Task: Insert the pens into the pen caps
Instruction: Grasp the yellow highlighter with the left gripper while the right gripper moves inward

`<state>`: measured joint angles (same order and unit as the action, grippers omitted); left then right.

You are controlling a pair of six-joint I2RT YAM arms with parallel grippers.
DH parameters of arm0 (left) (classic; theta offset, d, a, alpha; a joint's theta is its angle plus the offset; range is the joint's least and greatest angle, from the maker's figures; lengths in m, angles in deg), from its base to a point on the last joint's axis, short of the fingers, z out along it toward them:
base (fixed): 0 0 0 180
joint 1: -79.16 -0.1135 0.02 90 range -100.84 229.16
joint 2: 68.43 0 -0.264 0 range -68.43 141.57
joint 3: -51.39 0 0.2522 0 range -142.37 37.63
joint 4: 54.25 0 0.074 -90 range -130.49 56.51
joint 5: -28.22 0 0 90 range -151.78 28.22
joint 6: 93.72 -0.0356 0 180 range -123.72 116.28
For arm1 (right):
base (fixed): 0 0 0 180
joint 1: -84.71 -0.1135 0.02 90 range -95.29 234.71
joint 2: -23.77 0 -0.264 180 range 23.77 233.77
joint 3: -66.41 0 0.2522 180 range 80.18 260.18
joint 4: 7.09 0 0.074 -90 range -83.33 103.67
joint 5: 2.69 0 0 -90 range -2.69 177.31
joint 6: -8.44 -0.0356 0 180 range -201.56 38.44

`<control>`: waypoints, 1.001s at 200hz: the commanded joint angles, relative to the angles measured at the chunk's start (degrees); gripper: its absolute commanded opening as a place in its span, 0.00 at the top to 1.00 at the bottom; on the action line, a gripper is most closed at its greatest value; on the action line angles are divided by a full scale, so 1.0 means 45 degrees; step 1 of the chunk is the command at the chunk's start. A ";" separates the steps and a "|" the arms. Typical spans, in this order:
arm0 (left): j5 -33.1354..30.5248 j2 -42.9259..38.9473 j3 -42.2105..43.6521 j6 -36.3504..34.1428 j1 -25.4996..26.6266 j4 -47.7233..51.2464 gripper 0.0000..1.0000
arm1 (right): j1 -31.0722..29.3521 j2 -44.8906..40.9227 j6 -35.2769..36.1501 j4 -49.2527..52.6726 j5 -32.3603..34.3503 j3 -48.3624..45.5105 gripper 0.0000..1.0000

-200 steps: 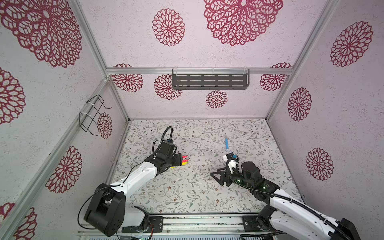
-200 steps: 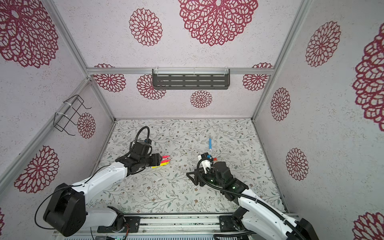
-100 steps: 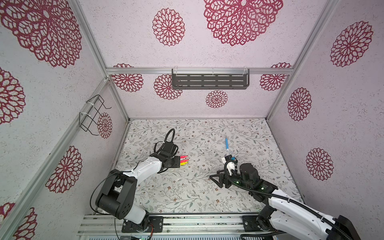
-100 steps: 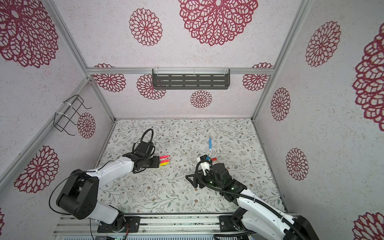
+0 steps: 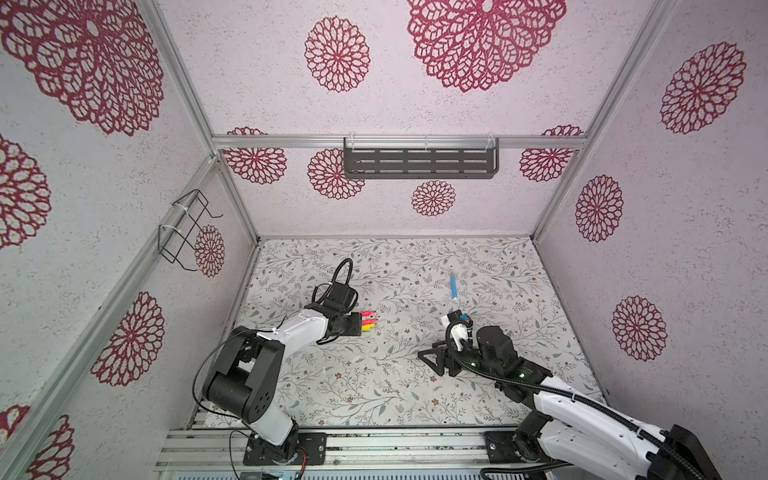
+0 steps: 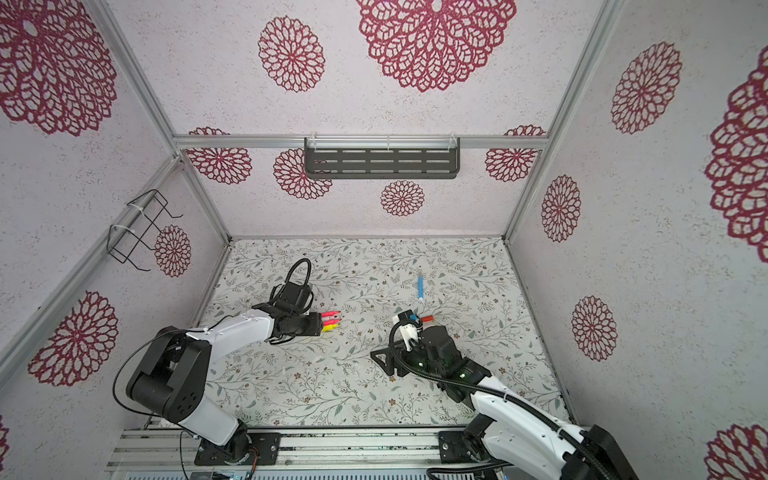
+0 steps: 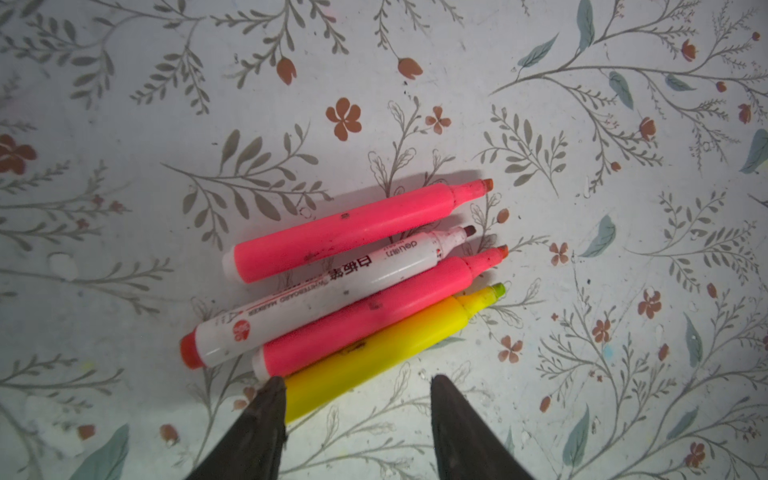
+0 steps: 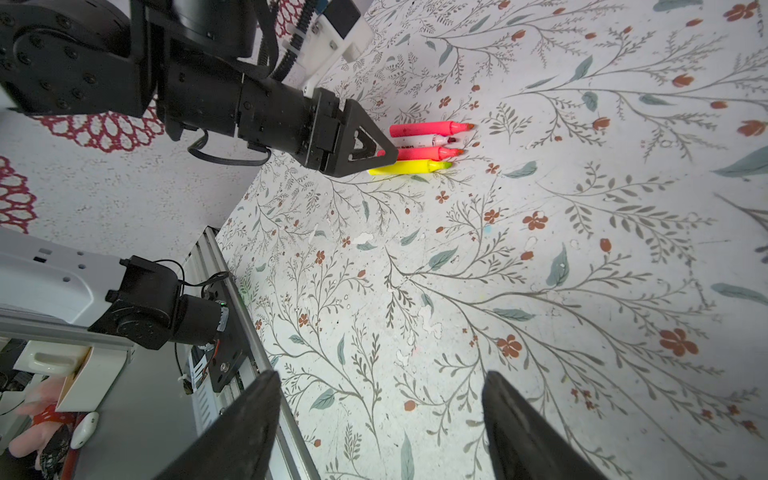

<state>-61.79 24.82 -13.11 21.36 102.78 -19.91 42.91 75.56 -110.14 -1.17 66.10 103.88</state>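
The left claw (image 7: 355, 380), jaws spread, straddles the rear end of the yellow pen (image 7: 390, 340). One finger (image 7: 266, 411) sits where the adjoining pink pen (image 7: 374, 309) crowds against it. Beyond lie a white marker (image 7: 332, 286) and a second pink pen (image 7: 353, 230), all uncapped and side by side on the desk (image 7: 582, 249). The right claw (image 8: 380, 374), spread and empty, faces them from well apart, with a blue pen (image 5: 454, 286) off to its side. Since a second ago the left arm (image 5: 299, 332) has folded lower, and the pens are unmoved.
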 commanded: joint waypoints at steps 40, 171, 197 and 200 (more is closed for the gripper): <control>0.0206 0.0365 -0.0214 -0.0195 0.0058 -0.0360 0.43 | -0.0066 -0.0169 -0.0070 -0.0090 -0.0054 0.0350 0.23; -0.0641 0.1319 -0.0882 -0.0708 0.1675 0.0755 0.45 | -0.0066 -0.0558 -0.0341 -0.0295 -0.0021 0.0048 0.23; -0.0741 0.1664 -0.0938 -0.0633 0.2223 0.0983 0.46 | -0.0066 -0.0633 -0.0349 -0.0270 -0.0012 0.0006 0.24; -0.0772 0.1704 -0.0939 -0.0637 0.2270 0.1007 0.46 | -0.0066 -0.0630 -0.0349 -0.0265 -0.0013 -0.0004 0.24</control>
<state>-64.26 30.59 -16.39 19.37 111.06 -17.47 42.91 73.79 -111.14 -0.93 66.10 103.88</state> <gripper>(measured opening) 0.541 0.765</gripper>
